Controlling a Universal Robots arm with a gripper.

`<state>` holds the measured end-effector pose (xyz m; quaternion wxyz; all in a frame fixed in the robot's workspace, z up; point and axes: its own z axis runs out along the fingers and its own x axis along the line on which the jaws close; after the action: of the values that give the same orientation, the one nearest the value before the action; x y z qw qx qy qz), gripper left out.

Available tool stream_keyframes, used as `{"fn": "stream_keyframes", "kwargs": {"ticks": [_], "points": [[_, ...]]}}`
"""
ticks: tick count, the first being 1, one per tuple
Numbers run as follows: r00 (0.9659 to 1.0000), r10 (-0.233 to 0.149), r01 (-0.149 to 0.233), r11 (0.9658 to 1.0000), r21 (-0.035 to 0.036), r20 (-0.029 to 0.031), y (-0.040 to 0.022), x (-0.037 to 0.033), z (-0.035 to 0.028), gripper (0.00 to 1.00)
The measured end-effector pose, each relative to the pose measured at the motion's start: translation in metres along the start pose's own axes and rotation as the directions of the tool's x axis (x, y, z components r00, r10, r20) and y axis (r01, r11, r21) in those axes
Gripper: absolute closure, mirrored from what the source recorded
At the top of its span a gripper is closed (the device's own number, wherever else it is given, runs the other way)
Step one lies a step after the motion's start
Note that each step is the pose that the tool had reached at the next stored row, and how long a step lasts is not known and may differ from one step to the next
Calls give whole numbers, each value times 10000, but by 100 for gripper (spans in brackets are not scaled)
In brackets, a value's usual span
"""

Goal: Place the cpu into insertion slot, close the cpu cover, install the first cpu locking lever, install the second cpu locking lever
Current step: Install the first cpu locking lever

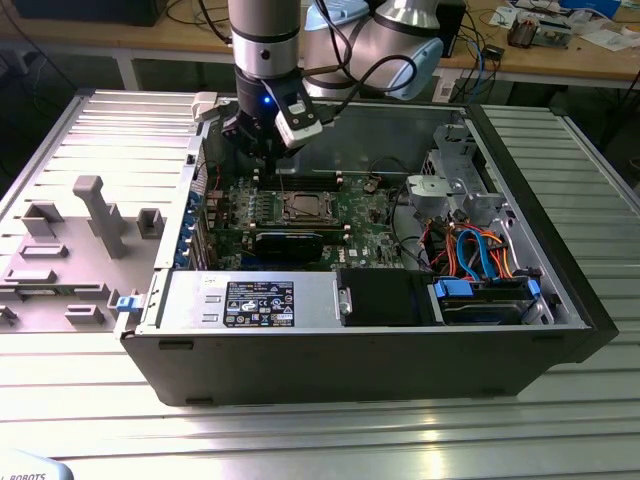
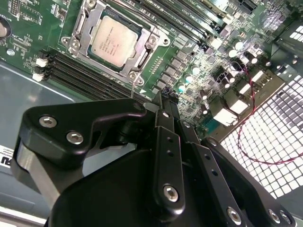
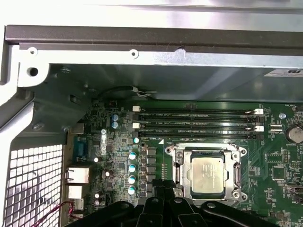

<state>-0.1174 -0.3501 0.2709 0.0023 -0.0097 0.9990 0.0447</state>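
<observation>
Foreground, exterior view: ribbed metal workbench [image 1: 330, 430] bearing an open desktop computer case [image 1: 360, 350]; along the near wall, a labelled power supply unit [image 1: 250, 300] and, toward the exterior view's right, a drive bay with blue and orange cables [image 1: 480, 255]. Beside the case on the exterior view's left, a grey fixture block with upright pegs [image 1: 90, 215].

Middle ground: green motherboard [image 1: 375, 235] lying flat on the case floor. At its centre, the insertion slot [image 1: 305, 207], seen in both wrist views as a square socket with a silver rim [image 2: 78, 40]. The cpu [image 2: 112, 40] seated in that socket, dull silver top facing up, likewise in the first wrist view [image 3: 209, 174]. The cpu cover [image 3: 235, 176] lying down flat over the chip, its window framing the metal top. Beside the socket, long black memory slots [image 3: 196, 120].

Behind the socket, exterior view: gripper [image 1: 262, 160] hanging from the arm just above the board's far edge, toward the exterior view's left of the slot, empty and apart from the chip. In the second wrist view, black fingers [image 2: 166, 142] drawn together into a narrow pair, nothing between them, tips [image 2: 163, 97] near the socket corner without touching it.

Background: plain metal case wall, then a wooden bench [image 1: 560, 55] with loose clutter.
</observation>
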Motion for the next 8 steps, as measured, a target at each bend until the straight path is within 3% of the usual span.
{"fn": "stream_keyframes", "kwargs": {"ticks": [8], "points": [[10000,-23,23,10000,1,-2,46,4,47,89]]}}
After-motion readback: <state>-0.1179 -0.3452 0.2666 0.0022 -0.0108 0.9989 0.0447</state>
